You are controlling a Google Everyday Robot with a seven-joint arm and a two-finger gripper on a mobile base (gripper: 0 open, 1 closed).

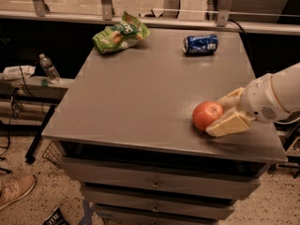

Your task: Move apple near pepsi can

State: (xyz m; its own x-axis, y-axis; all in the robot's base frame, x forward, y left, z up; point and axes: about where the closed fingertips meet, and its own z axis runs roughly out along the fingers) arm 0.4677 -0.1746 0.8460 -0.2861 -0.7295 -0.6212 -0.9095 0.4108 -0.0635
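The apple (206, 115), red-orange with a paler patch on top, rests on the grey table (140, 97) near its front right. The gripper (224, 113) reaches in from the right at the apple's right side. One cream finger (228, 124) lies in front of the apple and the other (229, 99) behind it, so the fingers are closing around its right half. The pepsi can (200, 44), blue with silver ends, lies on its side at the back right of the table, far behind the apple.
A green snack bag (119, 33) lies at the back left of the table. Drawers (154, 184) sit below the tabletop. A water bottle (48, 68) stands on a low shelf at the left. A shoe (14, 191) is on the floor at the lower left.
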